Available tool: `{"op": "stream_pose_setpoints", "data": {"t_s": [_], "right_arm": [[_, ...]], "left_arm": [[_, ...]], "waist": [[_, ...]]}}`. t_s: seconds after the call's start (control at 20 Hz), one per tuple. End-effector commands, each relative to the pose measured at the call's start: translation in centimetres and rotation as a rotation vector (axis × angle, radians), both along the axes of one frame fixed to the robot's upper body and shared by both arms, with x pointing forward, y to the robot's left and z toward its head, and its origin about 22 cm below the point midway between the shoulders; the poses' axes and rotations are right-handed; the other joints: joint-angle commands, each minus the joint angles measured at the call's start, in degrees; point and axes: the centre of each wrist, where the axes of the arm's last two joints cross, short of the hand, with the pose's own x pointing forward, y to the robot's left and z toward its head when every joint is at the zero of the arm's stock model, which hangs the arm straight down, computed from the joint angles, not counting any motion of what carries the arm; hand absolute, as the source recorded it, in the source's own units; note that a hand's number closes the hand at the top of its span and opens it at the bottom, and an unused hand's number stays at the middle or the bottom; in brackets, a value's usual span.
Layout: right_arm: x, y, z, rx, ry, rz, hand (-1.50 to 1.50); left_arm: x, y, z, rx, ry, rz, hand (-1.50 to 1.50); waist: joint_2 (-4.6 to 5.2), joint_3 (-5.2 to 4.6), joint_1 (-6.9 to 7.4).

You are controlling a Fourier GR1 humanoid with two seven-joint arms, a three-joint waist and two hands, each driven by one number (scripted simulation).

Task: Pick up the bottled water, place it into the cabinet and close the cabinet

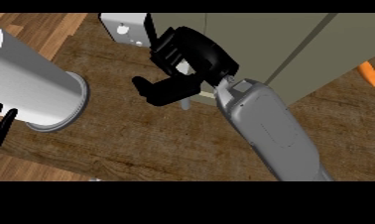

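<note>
While the right hand (pixel 192 57) reaches to the far side of the wooden counter (pixel 147 139), its black fingers curl against the front of a grey-green cabinet (pixel 293 44), thumb (pixel 157 90) sticking out to the left. I cannot tell whether the fingers hold anything; the bottled water is not visible, perhaps hidden by the hand or already inside the cabinet. A small pale handle (pixel 186 103) shows just below the thumb. At the left, a large grey cylinder stands on the counter; only the fingertips of the left hand are in view. If the water is gripped, the risk is knocking it against the cabinet's edge; if not, pushing the door crookedly.
</note>
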Motion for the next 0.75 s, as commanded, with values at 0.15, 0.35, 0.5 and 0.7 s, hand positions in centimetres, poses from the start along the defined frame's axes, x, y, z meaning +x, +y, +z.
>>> {"op": "stream_pose_setpoints", "data": {"t_s": [0.15,0.35,0.5,0.7], "right_arm": [[4.2,1.6,1.9,0.070,-0.027,-0.202,1.50],[5.0,1.1,1.2,0.147,0.016,-0.285,-1.50],[5.2,1.0,1.3,0.208,0.071,-0.316,-1.50],[5.1,2.1,2.0,0.220,0.074,-0.308,-1.50]], "left_arm": [[-0.6,1.0,-0.2,0.000,0.009,0.002,-1.50],[-0.8,0.8,-0.5,-0.006,0.000,0.010,-1.50],[-0.8,0.9,-0.1,-0.014,-0.010,-0.002,-1.50],[-0.8,1.1,-0.3,-0.022,0.005,0.007,-1.50]], "waist": [[0.19,0.08,-0.31],[0.36,0.13,-0.85],[0.16,0.21,-1.18],[0.16,0.18,-1.97]]}}
